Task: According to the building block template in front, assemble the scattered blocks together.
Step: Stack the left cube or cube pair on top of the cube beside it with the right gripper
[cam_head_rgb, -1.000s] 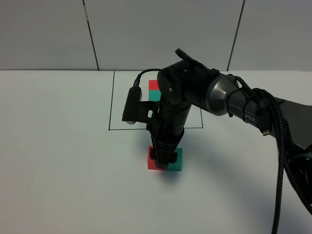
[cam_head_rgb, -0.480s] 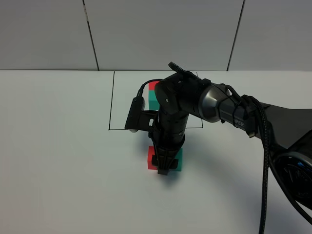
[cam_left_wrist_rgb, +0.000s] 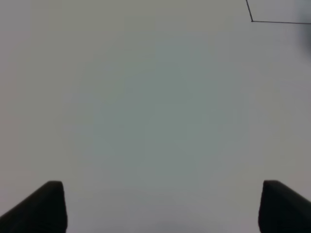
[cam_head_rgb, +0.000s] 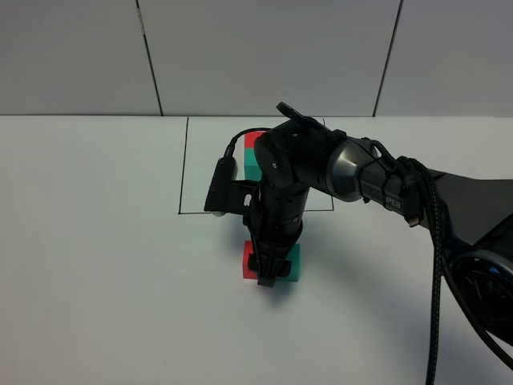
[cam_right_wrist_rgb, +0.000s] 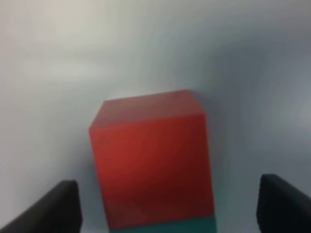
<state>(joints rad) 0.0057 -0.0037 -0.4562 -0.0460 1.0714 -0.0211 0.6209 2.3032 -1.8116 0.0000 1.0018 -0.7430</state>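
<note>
The scattered blocks, a red cube (cam_head_rgb: 249,269) and a teal-green cube (cam_head_rgb: 292,265), sit side by side and touching, just in front of the drawn rectangle. My right gripper (cam_head_rgb: 267,277) points straight down over their seam, open. In the right wrist view its dark fingers (cam_right_wrist_rgb: 53,208) stand wide on either side of the red cube (cam_right_wrist_rgb: 153,160) without touching it, and a strip of the teal cube (cam_right_wrist_rgb: 165,227) shows at the frame edge. The building block template (cam_head_rgb: 252,157) lies inside the rectangle, partly hidden behind the arm. My left gripper (cam_left_wrist_rgb: 160,187) is open over bare table.
The black rectangle outline (cam_head_rgb: 183,168) frames the template on the white table (cam_head_rgb: 96,241); one of its corners (cam_left_wrist_rgb: 252,20) shows in the left wrist view. The right arm and its cable (cam_head_rgb: 437,265) stretch in from the right side.
The right arm shifted and its gripper slid slightly toward the table's front edge over the two cubes, staying open. The cubes did not move.
</note>
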